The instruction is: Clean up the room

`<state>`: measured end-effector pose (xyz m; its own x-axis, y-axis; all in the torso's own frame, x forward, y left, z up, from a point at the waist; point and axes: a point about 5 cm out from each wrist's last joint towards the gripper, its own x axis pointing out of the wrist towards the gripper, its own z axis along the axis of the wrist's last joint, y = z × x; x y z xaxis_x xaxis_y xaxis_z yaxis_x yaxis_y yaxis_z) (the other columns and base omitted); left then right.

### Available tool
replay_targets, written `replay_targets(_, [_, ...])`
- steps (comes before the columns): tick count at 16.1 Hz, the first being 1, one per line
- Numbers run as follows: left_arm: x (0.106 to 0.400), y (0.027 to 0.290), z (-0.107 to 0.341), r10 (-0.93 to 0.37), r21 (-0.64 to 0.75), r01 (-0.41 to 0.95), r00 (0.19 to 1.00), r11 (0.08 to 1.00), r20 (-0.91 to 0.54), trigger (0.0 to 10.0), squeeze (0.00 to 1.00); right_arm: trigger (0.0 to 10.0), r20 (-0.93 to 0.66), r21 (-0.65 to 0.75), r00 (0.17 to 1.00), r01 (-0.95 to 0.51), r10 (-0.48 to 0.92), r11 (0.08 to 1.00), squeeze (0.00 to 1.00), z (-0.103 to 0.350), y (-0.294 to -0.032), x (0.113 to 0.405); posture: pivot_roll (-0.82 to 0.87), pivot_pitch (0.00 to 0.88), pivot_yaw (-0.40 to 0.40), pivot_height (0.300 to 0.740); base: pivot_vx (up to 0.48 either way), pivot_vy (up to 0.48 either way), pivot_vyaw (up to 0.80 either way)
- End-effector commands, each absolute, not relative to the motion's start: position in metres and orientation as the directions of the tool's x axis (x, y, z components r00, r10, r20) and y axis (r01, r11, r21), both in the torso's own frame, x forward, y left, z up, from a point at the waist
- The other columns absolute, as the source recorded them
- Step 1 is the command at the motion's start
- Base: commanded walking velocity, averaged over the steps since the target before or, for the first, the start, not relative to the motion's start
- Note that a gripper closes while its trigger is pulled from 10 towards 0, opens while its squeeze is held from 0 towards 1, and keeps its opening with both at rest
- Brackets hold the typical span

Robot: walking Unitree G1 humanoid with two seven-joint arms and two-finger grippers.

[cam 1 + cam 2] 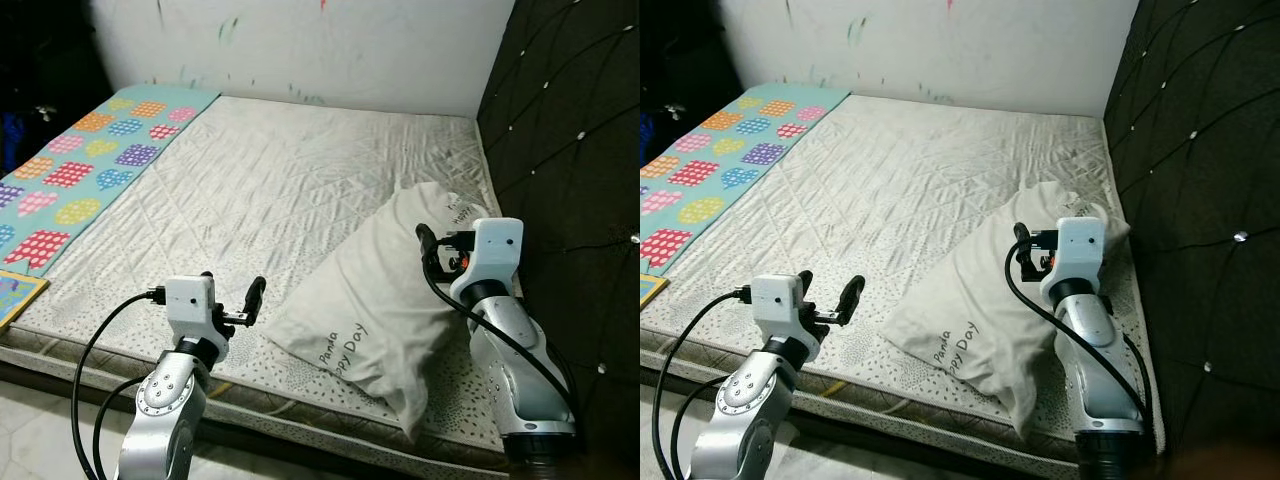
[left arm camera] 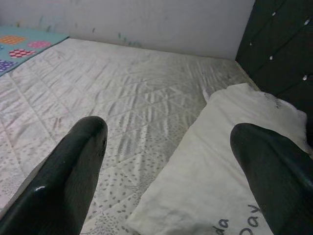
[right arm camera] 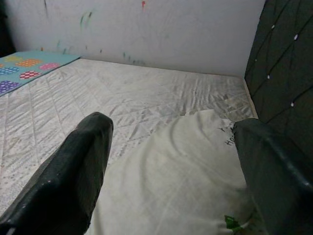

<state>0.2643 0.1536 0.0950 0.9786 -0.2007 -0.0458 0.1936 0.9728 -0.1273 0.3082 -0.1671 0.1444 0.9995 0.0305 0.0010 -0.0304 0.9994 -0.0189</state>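
Note:
A white pillow (image 1: 385, 305) printed "Panda Happy Day" lies slantwise on the right side of the bare quilted mattress (image 1: 270, 190), near the dark headboard. My left gripper (image 1: 232, 293) hovers open over the mattress's front edge, just left of the pillow's near corner, with nothing between its fingers. In the left wrist view the pillow (image 2: 230, 161) lies ahead, nearer one finger. My right gripper (image 1: 438, 248) is held open above the pillow's far right part, not touching it. The right wrist view looks down on the pillow (image 3: 176, 186) between the spread fingers (image 3: 73, 171).
A dark quilted headboard (image 1: 570, 150) walls off the right side. A teal mat with coloured patches (image 1: 80, 170) covers the mattress's left strip, with a flat colourful board (image 1: 15, 290) at its near end. The wall (image 1: 330, 45) behind carries paint marks. Pale floor tiles (image 1: 40, 440) lie in front.

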Motion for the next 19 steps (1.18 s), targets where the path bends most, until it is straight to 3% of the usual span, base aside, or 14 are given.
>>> replay_targets(1, [0.2637,0.1558,0.0952,-0.209,-0.127,0.203,0.977,0.971,-0.041,10.0,0.00,10.0,0.017,-0.023,0.999,-0.043,0.043,0.999,0.00,0.1483,-0.1654,0.3082,-0.15,0.000,0.029,0.740,0.000,0.000,0.00])
replay_targets(17, [0.2642,0.1544,0.0942,-0.236,-0.130,0.229,0.971,0.965,-0.043,10.0,0.00,10.0,0.022,-0.032,0.999,-0.048,0.049,0.998,0.00,0.1489,-0.1668,0.3113,-0.15,0.000,0.032,0.740,0.046,0.000,-0.06])
replay_targets(19, [0.2617,0.1545,0.0932,-0.240,-0.129,0.232,0.970,0.964,-0.045,10.0,0.00,10.0,0.016,-0.037,0.999,-0.051,0.052,0.998,0.00,0.1471,-0.1654,0.3091,-0.15,0.000,0.032,0.740,0.000,0.000,-0.60])
